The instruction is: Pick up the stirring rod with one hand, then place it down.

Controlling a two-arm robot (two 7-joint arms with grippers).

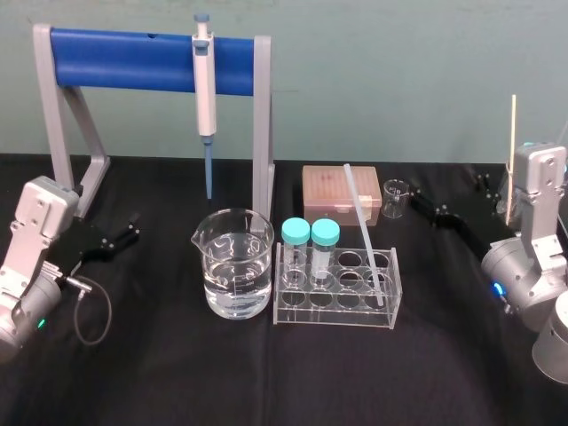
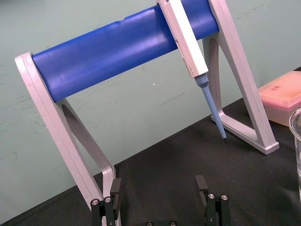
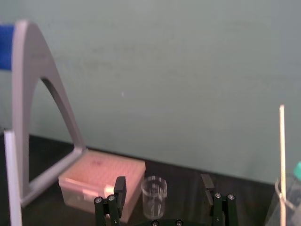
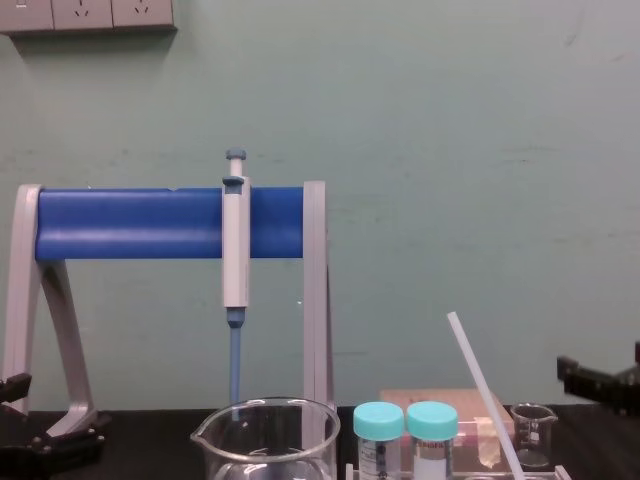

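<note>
The stirring rod (image 1: 365, 235) is a thin translucent white rod. It leans in a clear test tube rack (image 1: 337, 306) at the table's middle, its top tilted toward the back, and rises beside the capped tubes in the chest view (image 4: 483, 388). My right gripper (image 1: 437, 216) hovers to the rack's right rear, open, with nothing between its fingers (image 3: 163, 186). It is apart from the rod. My left gripper (image 1: 131, 232) rests open at the far left near the stand (image 2: 158, 186).
A water-filled beaker (image 1: 235, 266) stands left of the rack. Two teal-capped tubes (image 1: 311, 235) sit in the rack. A pink tip box (image 1: 342, 191) and a small beaker (image 1: 396, 197) are behind it. A pipette (image 1: 205, 89) hangs on the blue-barred stand (image 1: 133, 58). A thin wooden stick (image 1: 512, 160) stands at far right.
</note>
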